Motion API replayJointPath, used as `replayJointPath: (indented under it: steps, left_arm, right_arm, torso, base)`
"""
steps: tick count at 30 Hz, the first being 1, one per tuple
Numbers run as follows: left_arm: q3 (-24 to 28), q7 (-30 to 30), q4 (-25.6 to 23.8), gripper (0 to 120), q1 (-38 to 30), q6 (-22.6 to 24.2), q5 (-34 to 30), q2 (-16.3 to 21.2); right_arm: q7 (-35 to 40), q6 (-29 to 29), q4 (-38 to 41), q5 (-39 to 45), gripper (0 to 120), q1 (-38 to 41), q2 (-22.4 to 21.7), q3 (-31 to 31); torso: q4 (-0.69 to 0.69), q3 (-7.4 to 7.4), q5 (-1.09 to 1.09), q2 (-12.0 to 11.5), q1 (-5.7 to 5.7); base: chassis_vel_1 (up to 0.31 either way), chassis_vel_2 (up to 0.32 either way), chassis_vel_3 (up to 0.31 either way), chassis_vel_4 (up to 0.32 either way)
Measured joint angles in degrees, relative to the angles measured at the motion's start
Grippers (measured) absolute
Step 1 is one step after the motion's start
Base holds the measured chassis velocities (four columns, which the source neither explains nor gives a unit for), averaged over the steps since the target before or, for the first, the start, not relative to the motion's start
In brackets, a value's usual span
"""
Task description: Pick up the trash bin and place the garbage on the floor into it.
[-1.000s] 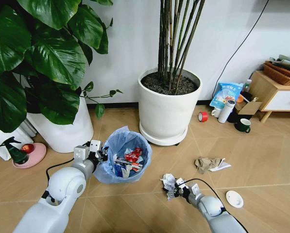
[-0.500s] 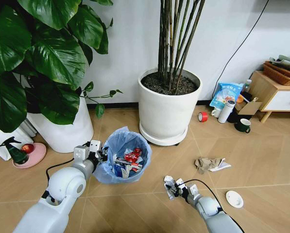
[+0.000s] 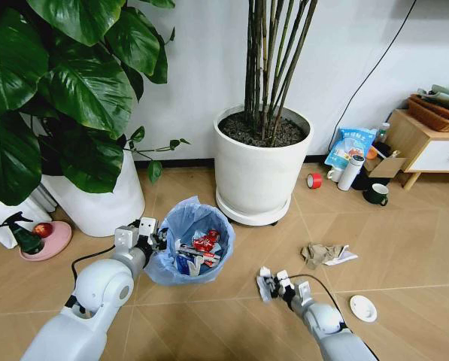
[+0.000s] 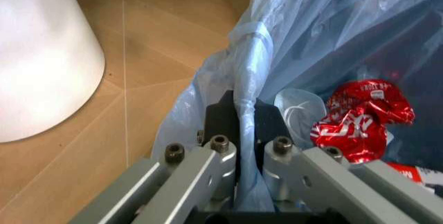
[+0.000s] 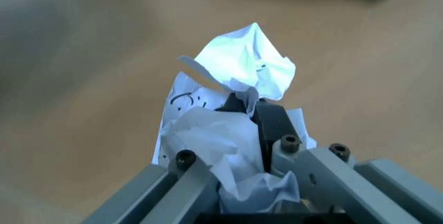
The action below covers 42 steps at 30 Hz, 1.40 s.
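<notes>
The left gripper (image 3: 150,235) is pinching the bin (image 3: 188,248) by its rim, steadying it, while out away from it the right gripper (image 3: 273,283) is clamping crumpled paper (image 5: 239,68) for dropping in.

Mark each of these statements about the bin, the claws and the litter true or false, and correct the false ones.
1. The left claw is clamped on the trash bin's bag rim. True.
2. The right claw is open over bare floor. False: it is shut on crumpled white paper.
3. The bin is empty. False: a red wrapper and other litter lie inside.
4. A white disc lies on the floor. True.
5. Brown crumpled paper lies on the floor. True.
</notes>
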Motion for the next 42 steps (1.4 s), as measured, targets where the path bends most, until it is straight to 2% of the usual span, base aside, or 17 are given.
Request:
replayJointPath:
  steps: [5, 8, 9, 12, 13, 18, 24, 34, 37, 40, 41, 42]
  left_arm:
    - [0.0, 0.0, 0.2, 0, 0.0, 0.0, 0.0, 0.0]
    - [0.3, -0.3, 0.5, 0, -0.1, 0.0, -0.2, 0.1]
    - [0.3, -0.3, 0.5, 0, -0.1, 0.0, -0.2, 0.1]
    - [0.4, -0.7, 0.6, 0, -0.4, 0.0, -0.9, 0.2]
    - [0.4, -0.7, 0.6, 0, -0.4, 0.0, -0.9, 0.2]
    - [1.5, -1.1, 1.3, 0, -1.2, 0.0, -2.1, 0.5]
    - [2.0, -1.3, 1.6, 0, -1.6, 0.0, -2.9, 0.9]
    - [1.6, -1.3, 1.5, 0, -1.3, 0.0, -3.9, 2.4]
    - [1.6, -1.3, 1.5, 0, -1.5, 0.0, -4.1, 2.4]
    - [1.6, -1.3, 1.6, 0, -1.7, 0.0, -4.1, 2.2]
    - [1.6, -1.3, 1.6, 0, -1.7, 0.0, -4.1, 2.2]
    - [1.6, -1.3, 1.7, 0, -1.7, 0.0, -4.1, 2.1]
  right_arm:
    - [1.3, -0.5, 9.2, 3.6, 0, 0.2, -0.6, 1.7]
    - [1.7, -1.9, 19.4, 7.3, 0, -0.2, -1.6, 2.2]
    - [1.7, -1.9, 19.4, 7.3, 0, -0.2, -1.6, 2.2]
    - [1.8, -4.2, 28.6, 10.9, 0, 0.0, -2.2, 2.4]
    - [1.8, -4.2, 28.6, 10.9, 0, 0.0, -2.2, 2.4]
    - [1.4, -9.5, 39.5, 16.7, 0, 2.1, -2.9, 0.4]
    - [-0.3, -14.1, 42.4, 19.5, 0, 5.2, -4.2, -5.2]
    - [-2.3, -14.8, 39.3, 17.7, 0, 6.8, -7.1, -13.3]
    - [-2.1, -14.9, 38.4, 17.0, 7, 7.2, -7.2, -14.9]
    - [-2.4, -14.9, 37.0, 15.9, 22, 7.8, -6.8, -16.0]
    - [-2.4, -14.9, 37.0, 15.9, 22, 7.8, -6.8, -16.0]
    - [-2.4, -14.9, 36.8, 15.7, 27, 7.9, -6.8, -16.2]
  torso:
    - [0.00, 0.00, 0.00, 0.0, 0.00]
    - [0.00, 0.00, -0.02, 0.0, 0.00]
    - [0.00, 0.00, -0.02, 0.0, 0.00]
    - [0.00, 0.00, 0.01, 0.0, 0.00]
    - [0.00, 0.00, 0.01, 0.0, 0.00]
    - [0.00, -0.01, 0.00, 0.0, 0.00]
    - [0.01, -0.01, 0.00, 0.0, 0.00]
    - [0.00, 0.00, 0.00, 0.0, 0.00]
    - [0.00, 0.00, 0.00, 0.0, 0.00]
    - [0.00, 0.00, 0.00, 0.0, 0.00]
    - [0.00, 0.00, 0.00, 0.0, 0.00]
    - [0.00, 0.00, 0.00, 0.0, 0.00]
  base:
    - [0.000, 0.000, 0.000, 0.000]
    - [0.000, 0.000, 0.000, 0.000]
    - [0.000, 0.000, 0.000, 0.000]
    - [0.000, 0.000, 0.000, 0.000]
    - [0.000, 0.000, 0.000, 0.000]
    - [0.000, 0.000, 0.000, 0.000]
    - [0.000, 0.000, 0.000, 0.000]
    - [0.000, 0.000, 0.000, 0.000]
    - [0.000, 0.000, 0.000, 0.000]
    - [0.000, 0.000, 0.000, 0.000]
    - [0.000, 0.000, 0.000, 0.000]
    - [0.000, 0.000, 0.000, 0.000]
